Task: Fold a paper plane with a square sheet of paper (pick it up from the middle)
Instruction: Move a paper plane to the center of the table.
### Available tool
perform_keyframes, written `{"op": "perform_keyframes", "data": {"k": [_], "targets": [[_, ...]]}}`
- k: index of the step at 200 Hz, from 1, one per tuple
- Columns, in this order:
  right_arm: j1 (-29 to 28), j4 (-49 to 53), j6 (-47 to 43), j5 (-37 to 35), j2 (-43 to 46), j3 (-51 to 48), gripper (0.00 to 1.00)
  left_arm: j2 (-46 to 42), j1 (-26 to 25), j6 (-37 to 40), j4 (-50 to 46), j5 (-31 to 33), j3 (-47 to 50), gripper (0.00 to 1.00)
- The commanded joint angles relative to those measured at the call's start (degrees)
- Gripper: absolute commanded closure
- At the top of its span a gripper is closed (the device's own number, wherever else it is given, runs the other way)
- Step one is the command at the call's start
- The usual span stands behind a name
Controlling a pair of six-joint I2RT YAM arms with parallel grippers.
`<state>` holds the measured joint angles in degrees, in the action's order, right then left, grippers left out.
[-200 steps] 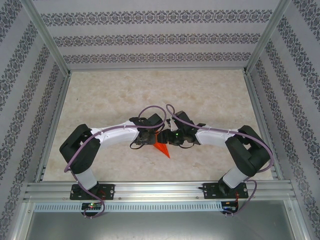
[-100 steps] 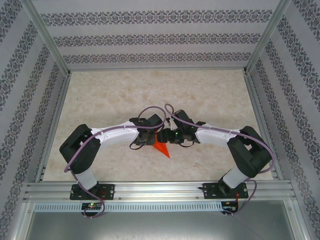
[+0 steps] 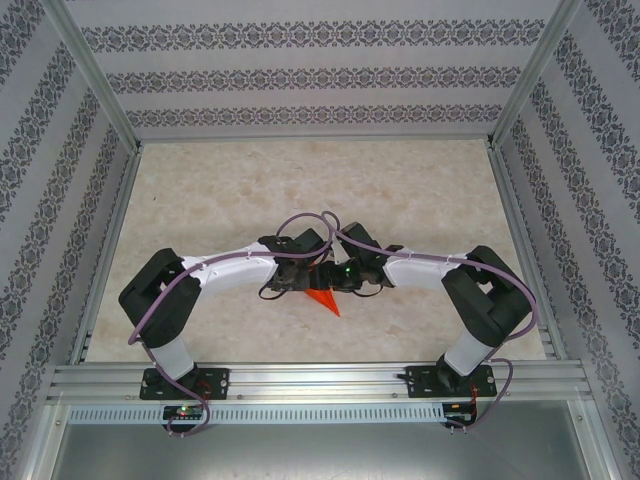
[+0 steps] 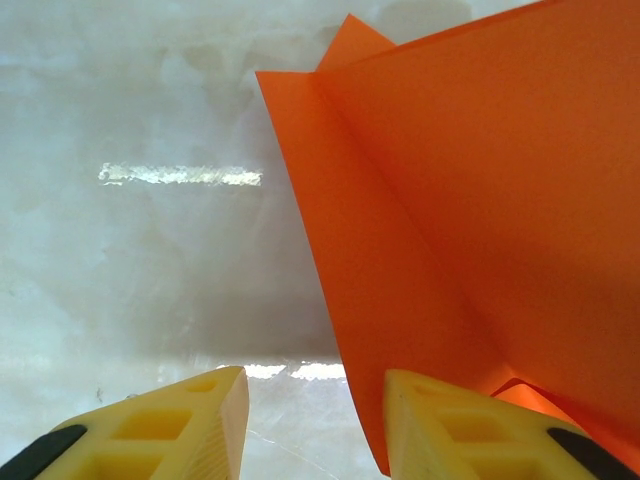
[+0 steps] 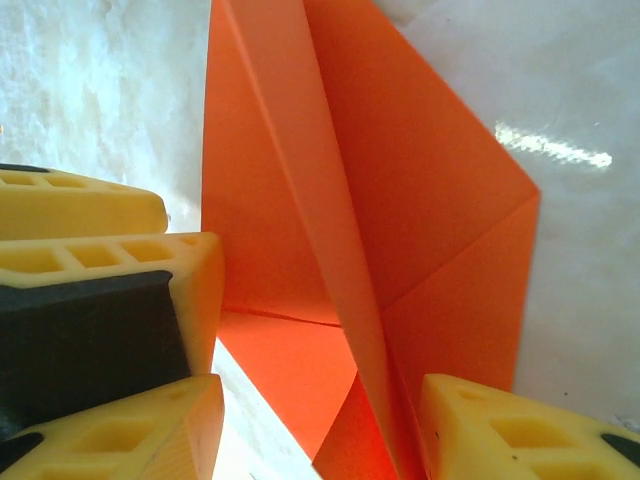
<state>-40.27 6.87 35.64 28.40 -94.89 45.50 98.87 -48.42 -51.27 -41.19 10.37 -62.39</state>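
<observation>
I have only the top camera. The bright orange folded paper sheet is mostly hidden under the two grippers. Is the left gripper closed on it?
Observer: No. The left wrist view shows the left gripper with jaws apart and pale marbled table between them; the bright orange folded paper sheet stands beside one of its yellow fingers.
Operator: And the right gripper?
Observer: Its jaws are apart too; in its wrist view a raised crease of the paper runs between them, unpinched.

We see white links and black joints on our left arm (image 3: 235, 270) and right arm (image 3: 425, 268), with purple cables (image 3: 297, 215) and black bases (image 3: 185, 383). The left claw (image 4: 315, 385) and right claw (image 5: 320, 390) carry yellow fingers (image 4: 200, 420) with square hollows.
</observation>
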Motion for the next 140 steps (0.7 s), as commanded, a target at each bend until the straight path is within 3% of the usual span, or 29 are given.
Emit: {"op": "perform_keyframes", "data": {"k": [1,54,140], "targets": [[-1.20,0.32,-1.86,-0.08,0.32,0.82,0.49,-1.90,0.46,0.90,1.88,0.27,0.34,0.59],[-2.86,3.89,-4.43,-5.44,0.08,1.18,0.58,-2.77,0.50,0.66,2.06,0.68,0.68,0.59],[-3.08,5.88,-6.45,-7.57,-2.46,3.23,0.74,-3.95,0.50,0.77,3.13,0.44,1.94,0.59]]}}
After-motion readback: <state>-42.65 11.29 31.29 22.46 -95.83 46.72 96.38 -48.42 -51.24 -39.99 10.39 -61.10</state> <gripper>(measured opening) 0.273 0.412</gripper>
